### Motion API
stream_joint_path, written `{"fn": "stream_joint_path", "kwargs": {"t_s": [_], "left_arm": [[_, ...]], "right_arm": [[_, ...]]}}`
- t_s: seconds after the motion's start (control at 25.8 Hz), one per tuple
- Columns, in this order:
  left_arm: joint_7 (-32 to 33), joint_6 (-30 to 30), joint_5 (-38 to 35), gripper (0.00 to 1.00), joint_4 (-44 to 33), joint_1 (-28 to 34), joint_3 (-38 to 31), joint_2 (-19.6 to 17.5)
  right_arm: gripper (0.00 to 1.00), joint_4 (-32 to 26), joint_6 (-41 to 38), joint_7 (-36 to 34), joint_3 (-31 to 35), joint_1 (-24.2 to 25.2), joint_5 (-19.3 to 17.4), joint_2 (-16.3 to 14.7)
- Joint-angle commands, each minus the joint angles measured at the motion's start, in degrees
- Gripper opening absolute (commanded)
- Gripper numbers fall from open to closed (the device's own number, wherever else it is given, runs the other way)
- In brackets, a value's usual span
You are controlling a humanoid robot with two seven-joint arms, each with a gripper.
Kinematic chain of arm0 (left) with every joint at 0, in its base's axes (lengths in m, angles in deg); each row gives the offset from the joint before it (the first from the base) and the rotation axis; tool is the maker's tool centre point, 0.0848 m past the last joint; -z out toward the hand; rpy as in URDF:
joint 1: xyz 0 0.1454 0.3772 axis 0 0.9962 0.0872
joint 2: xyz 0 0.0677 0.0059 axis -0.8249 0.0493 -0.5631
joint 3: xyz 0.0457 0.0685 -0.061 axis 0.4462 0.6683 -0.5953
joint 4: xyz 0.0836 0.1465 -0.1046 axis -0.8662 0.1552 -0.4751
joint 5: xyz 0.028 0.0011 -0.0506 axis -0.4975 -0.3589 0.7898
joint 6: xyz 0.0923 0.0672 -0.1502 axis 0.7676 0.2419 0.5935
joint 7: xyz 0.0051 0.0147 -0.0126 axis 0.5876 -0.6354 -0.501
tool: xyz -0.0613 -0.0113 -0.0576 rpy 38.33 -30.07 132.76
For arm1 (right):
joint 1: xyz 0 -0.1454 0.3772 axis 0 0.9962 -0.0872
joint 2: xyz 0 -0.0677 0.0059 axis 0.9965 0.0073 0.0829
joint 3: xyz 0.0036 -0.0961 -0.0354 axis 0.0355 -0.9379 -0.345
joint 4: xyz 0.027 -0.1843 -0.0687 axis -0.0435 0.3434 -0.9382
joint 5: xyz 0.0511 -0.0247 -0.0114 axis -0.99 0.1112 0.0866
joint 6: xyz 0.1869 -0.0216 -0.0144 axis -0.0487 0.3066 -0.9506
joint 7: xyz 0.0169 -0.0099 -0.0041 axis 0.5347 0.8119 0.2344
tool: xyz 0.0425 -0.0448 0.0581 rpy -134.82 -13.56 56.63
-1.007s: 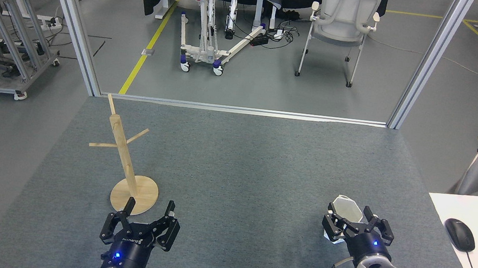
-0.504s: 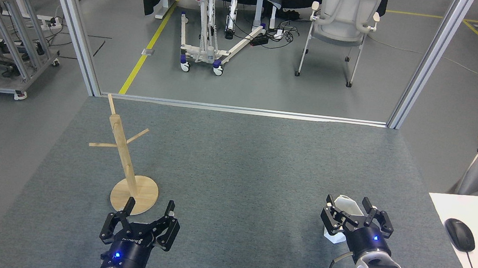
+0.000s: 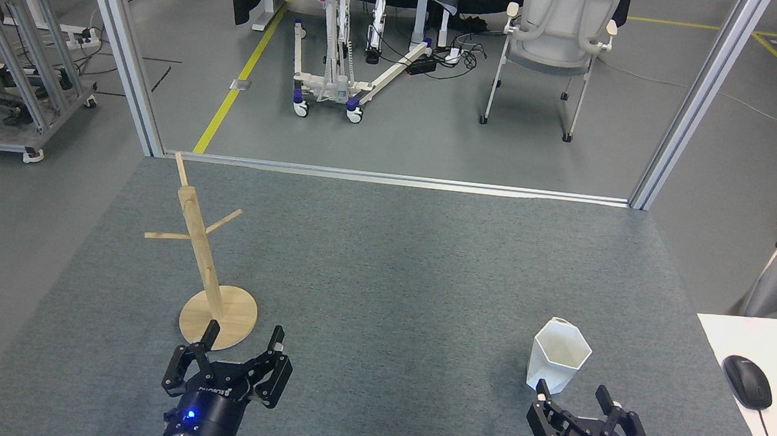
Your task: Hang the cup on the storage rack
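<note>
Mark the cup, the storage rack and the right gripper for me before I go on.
cup (image 3: 556, 362): head view, on its white faceted side wall.
storage rack (image 3: 199, 249): head view, on the upright wooden post.
right gripper (image 3: 573, 396): head view, midway between its open fingertips.

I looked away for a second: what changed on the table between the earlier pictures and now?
The right gripper pulled back toward the robot, away from the cup, and now sits open just short of it. The cup stands upright, free. The left gripper and the storage rack stayed put.
</note>
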Motion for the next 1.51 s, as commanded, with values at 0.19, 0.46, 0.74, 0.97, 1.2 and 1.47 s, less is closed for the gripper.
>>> {"fn": "stream_joint_path", "kwargs": {"t_s": [0.19, 0.46, 0.74, 0.97, 1.2, 1.47], "left_arm": [[0.0, 0.0, 0.0, 0.99, 0.0, 0.1, 0.0, 0.0], [0.0, 0.0, 0.0, 0.99, 0.1, 0.1, 0.0, 0.0], [0.0, 0.0, 0.0, 0.99, 0.1, 0.1, 0.0, 0.0], [0.0, 0.0, 0.0, 0.99, 0.1, 0.1, 0.0, -0.1], [0.0, 0.0, 0.0, 0.99, 0.0, 0.2, 0.1, -0.1], [0.0, 0.0, 0.0, 0.99, 0.0, 0.2, 0.1, -0.1]], "right_arm": [[0.99, 7.7, 0.0, 0.1, 0.3, -5.7, 0.0, 0.6], [0.99, 11.1, -0.4, 0.3, -0.2, -8.5, 0.0, 1.3], [0.99, 12.1, -0.6, 0.3, -0.5, -9.9, 0.3, 2.1], [0.99, 12.2, -0.7, 0.4, -1.2, -10.7, 0.5, 3.2], [0.99, 14.0, -0.7, 0.5, -1.6, -11.9, 0.6, 4.2], [0.99, 17.1, -0.7, 0.6, -2.1, -14.4, 0.7, 4.6]]}}
